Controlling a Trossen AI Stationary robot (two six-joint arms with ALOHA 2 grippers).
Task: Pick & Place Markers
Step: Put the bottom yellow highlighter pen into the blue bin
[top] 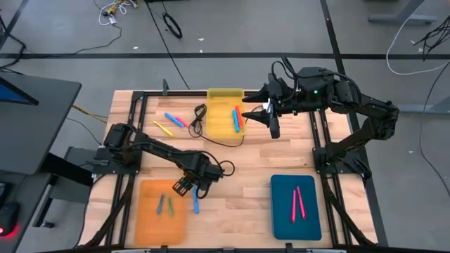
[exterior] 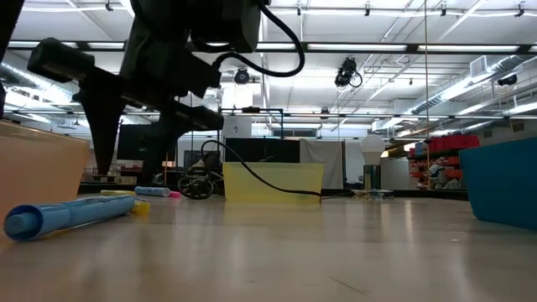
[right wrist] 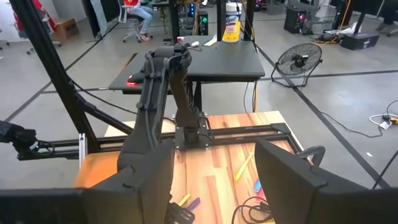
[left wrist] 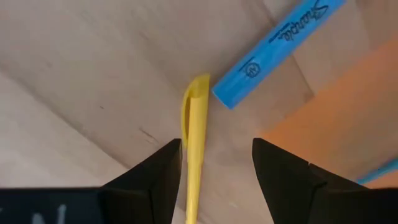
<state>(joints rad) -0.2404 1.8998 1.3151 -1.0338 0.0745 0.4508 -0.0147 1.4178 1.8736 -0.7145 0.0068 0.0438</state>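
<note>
Pick step: left gripper [left wrist: 214, 171], jaws part-open, straddles a yellow marker [left wrist: 196, 143] beside the orange tray [top: 160, 211]; next, close squarely. Right gripper [top: 271, 116] waits empty, jaws apart, at the yellow tray [top: 223, 93]

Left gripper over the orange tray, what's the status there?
Left gripper open, low over the wooden table, astride a thin yellow marker. Blue marker lies just beyond, flat orange tray beside. Right gripper open, waiting by the yellow tray.

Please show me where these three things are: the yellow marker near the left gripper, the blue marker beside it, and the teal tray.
yellow marker [left wrist: 196, 155]: left wrist view, middle of its body.
blue marker [left wrist: 277, 50]: left wrist view, printed barrel.
teal tray [top: 283, 211]: high view, bare floor left of the pink markers.
</note>
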